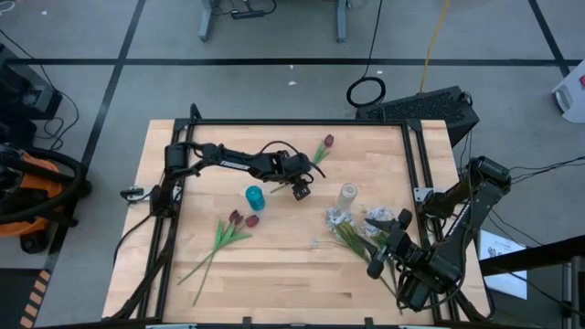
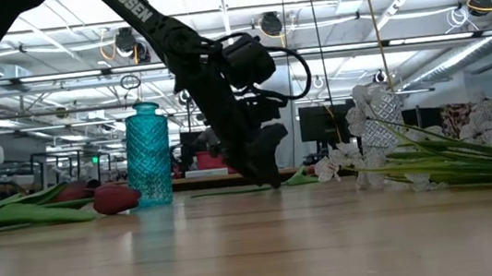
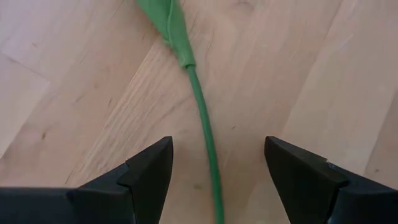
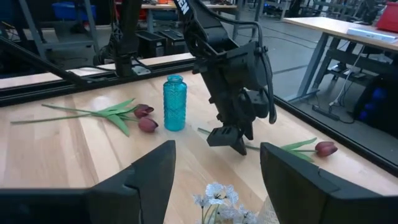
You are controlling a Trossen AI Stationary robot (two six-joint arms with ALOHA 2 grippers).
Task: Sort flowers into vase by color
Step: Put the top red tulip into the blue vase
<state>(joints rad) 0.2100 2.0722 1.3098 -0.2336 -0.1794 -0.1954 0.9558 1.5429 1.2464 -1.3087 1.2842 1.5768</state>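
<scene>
Red tulip [image 1: 327, 142] stem lies between the open left tool's [image 3: 217, 180] fingers beside the blue vase [image 1: 255, 196]; closing on it seems next, while the right tool [image 4: 217, 180] waits open.

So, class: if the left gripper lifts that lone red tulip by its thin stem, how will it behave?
The tulip probably droops: its stem looks thin and long. Likely light. It may slip or twist between the left gripper's open fingers once closed.
</scene>
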